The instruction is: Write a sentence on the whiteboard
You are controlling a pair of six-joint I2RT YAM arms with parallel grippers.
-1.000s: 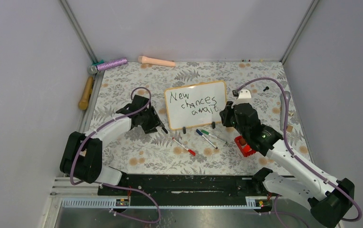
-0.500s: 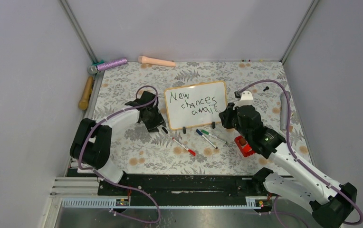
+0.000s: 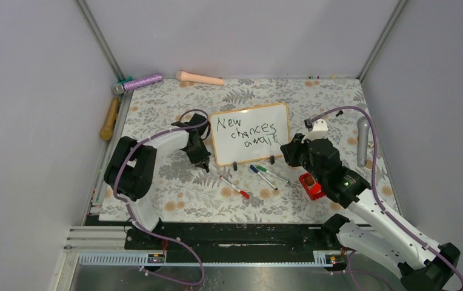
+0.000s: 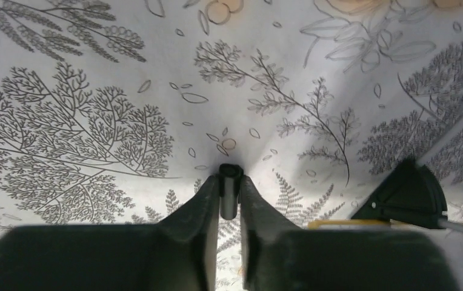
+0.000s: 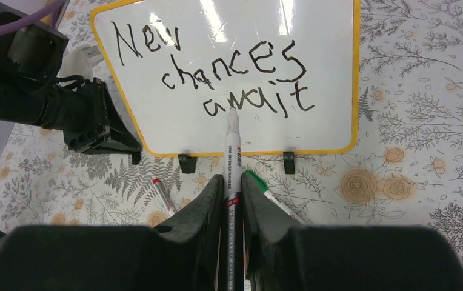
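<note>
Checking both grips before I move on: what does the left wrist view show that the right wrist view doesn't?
Left wrist only: the small dark cap, pinched in the left gripper. Right wrist only: the right gripper shut on the marker, tip toward the whiteboard, the sentence "New chances await", and loose markers. Both: the floral tablecloth and a black binder clip on the board.

At the lower centre of the frame the left gripper [image 4: 229,195] has both dark fingers pressed against a small dark cylinder [image 4: 229,180], which stands upright between their tips. Behind it spreads a pale tablecloth [image 4: 277,73] printed with grey ferns and trees. At the lower right sits a black wedge-shaped binder clip, with a thin yellow frame strip [image 4: 338,224] just beside it.
</note>
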